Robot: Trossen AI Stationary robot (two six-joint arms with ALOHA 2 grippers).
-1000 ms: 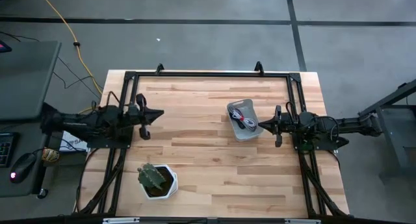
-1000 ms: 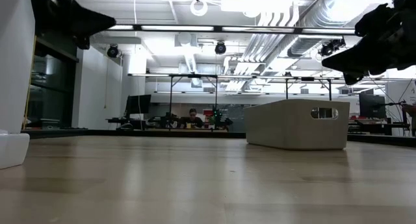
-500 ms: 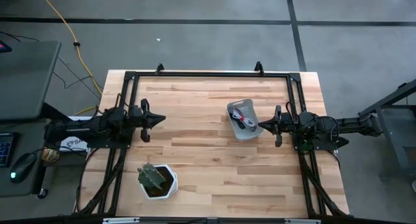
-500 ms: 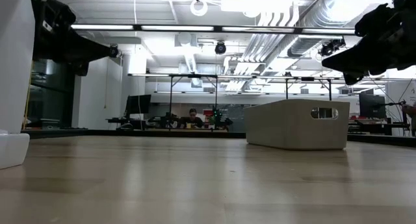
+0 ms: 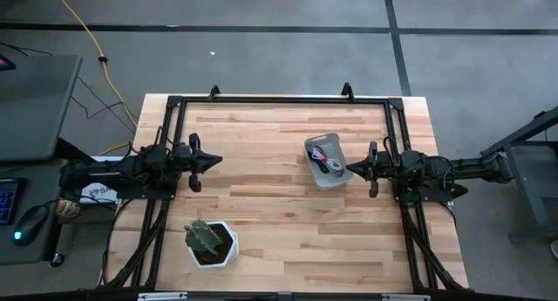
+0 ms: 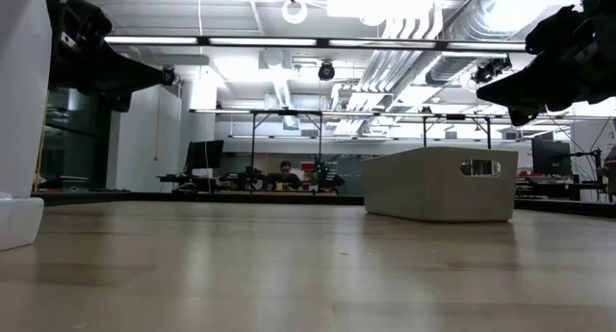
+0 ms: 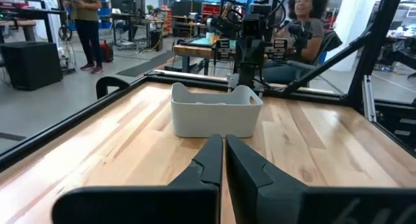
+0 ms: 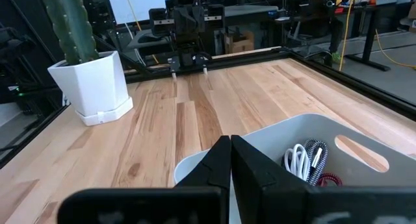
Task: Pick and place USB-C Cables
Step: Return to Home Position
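A pale tray sits on the wooden table, right of centre. Inside it lie the bundled USB-C cables; the right wrist view shows a white one, a grey braided one and a dark red one. The high view also shows a black one. My right gripper hovers shut just off the tray's right wall, above the table. My left gripper is shut and hangs over the table's left part, pointing at the tray from afar.
A cactus in a white pot stands near the table's near-left corner. A black frame runs along the table's edges. A yellow cord lies on the floor beyond. People are behind the right arm's side.
My left gripper has come down and shifted slightly toward the table's near edge, then held still, staying shut. The right arm, the tray and the cables have not moved.
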